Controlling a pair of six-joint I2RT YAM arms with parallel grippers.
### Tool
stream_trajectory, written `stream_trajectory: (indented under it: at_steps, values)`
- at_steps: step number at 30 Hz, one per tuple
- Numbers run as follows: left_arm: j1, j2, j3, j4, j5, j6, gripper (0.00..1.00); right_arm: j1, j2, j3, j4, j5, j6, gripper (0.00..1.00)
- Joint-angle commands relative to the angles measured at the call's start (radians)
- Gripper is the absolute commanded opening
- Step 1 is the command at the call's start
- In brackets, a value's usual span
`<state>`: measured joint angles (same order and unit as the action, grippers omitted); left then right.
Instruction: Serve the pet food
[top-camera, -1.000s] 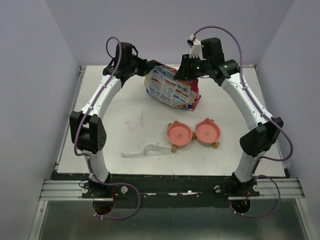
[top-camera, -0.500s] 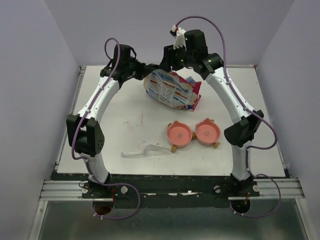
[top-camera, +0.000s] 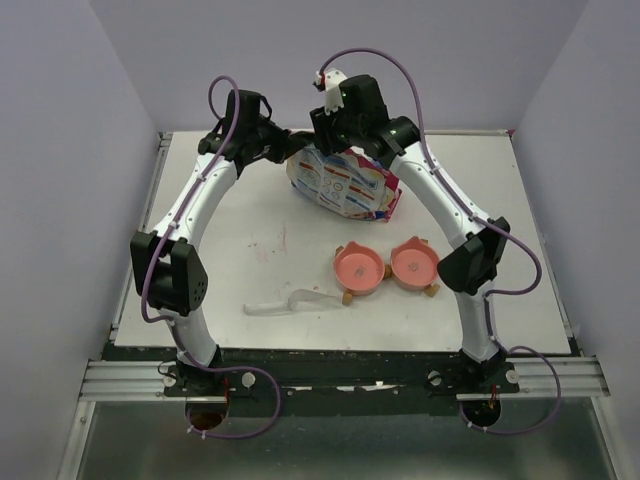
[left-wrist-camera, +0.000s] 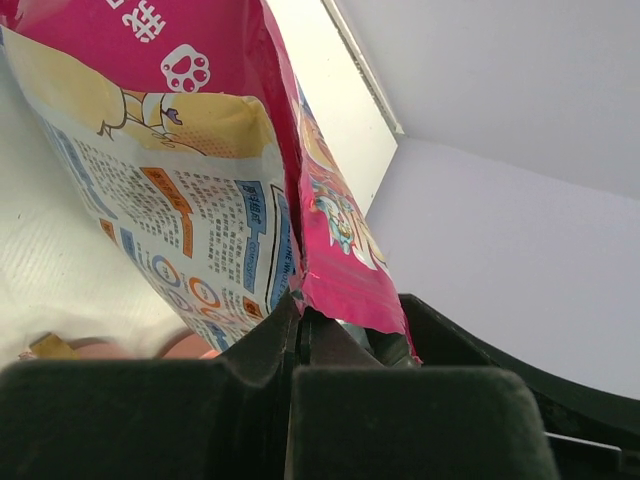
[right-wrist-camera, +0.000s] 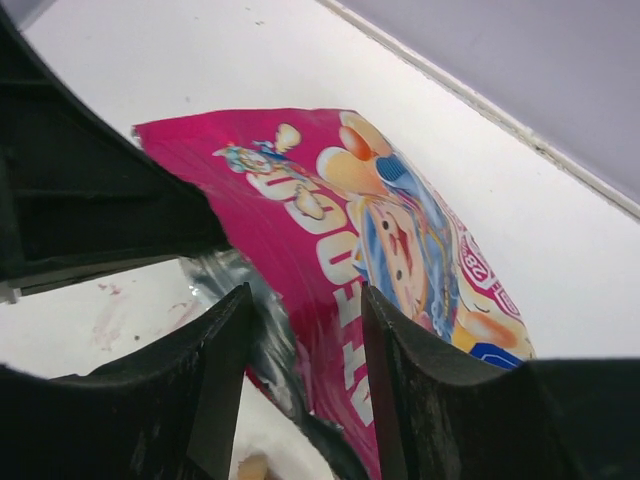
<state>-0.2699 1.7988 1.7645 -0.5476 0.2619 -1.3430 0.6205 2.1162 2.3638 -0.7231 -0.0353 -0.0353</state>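
Centrally by the bench's (top-camera: 250, 220) far edge sits the bag (top-camera: 340, 185). The left claw (left-wrist-camera: 297, 310) is clamped on its pink edge; the right claw (right-wrist-camera: 305, 300) stands open astride the rim. Twin bowls (top-camera: 338, 270) sit nearer, right of centre, with a scoop (top-camera: 300, 300) to their left. No pet food can be made out; only tiny specks dot the bowls.

White table (top-camera: 225, 205) across the middle of the frame; upper centre, a printed bag (top-camera: 345, 186) with pink edges resting on it; right of centre, two pink bowls (top-camera: 359, 268) side by side; lower left of these, a clear scoop (top-camera: 295, 301); faint reddish smears (top-camera: 268, 243) left of centre.
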Motion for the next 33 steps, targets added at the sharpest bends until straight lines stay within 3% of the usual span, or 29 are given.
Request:
stream_trajectory:
  at_steps: [1,10,16,21,28,33]
  values:
    - [-0.012,-0.036,0.018,-0.095,0.043,0.033,0.00,-0.005,0.016,-0.041,0.004,0.208,-0.064,0.53]
    - [0.006,-0.039,0.026,-0.141,0.031,0.068,0.00,-0.008,-0.061,-0.149,-0.021,0.266,-0.064,0.50]
    - [0.005,-0.030,0.026,-0.126,0.057,0.051,0.00,-0.005,0.016,0.017,-0.009,0.120,0.015,0.59]
    - [0.005,-0.039,0.029,-0.138,0.059,0.061,0.00,-0.005,0.051,0.031,0.019,0.146,-0.017,0.62]
    - [0.017,-0.041,0.033,-0.156,0.065,0.077,0.00,-0.004,0.050,0.008,0.016,0.231,-0.067,0.54]
    - [0.037,-0.032,0.039,-0.160,0.062,0.085,0.00,-0.007,-0.037,-0.119,0.010,0.347,-0.117,0.50]
